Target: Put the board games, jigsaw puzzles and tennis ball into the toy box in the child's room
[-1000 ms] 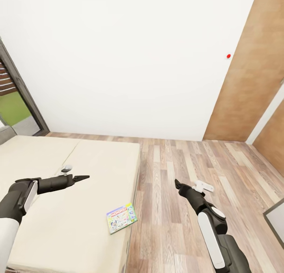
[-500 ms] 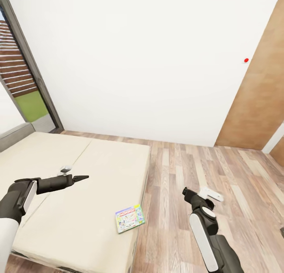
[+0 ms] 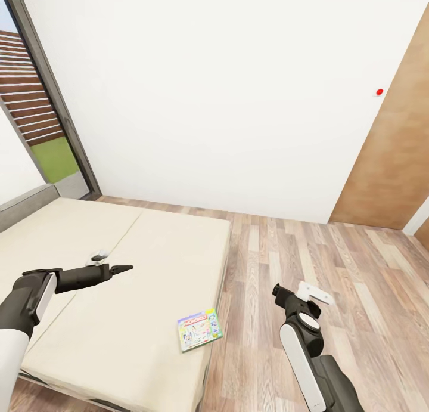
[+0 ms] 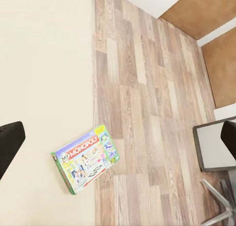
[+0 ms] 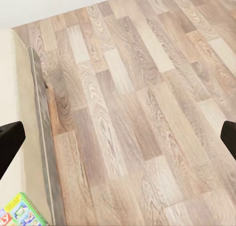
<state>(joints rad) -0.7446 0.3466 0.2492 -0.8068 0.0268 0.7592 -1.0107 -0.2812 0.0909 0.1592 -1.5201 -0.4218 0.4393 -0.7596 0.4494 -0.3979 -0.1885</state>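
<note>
Wood plank floor (image 5: 142, 113) beside the bed (image 5: 14, 88) edge, with a board game (image 5: 19, 213) corner.

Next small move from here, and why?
Probably bring the left gripper down toward the board game near the corner of the bed. In the left wrist view its jaws stand wide apart and hold nothing, and the box lies flat and unobstructed.

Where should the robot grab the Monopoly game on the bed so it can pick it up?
Probably by the thin long sides of the Monopoly box, coming down from above. It lies flat on the bed near the edge beside the floor, so only its rim gives the fingers something to pinch. The left gripper hangs over the bed, nearer than the right gripper.
</note>
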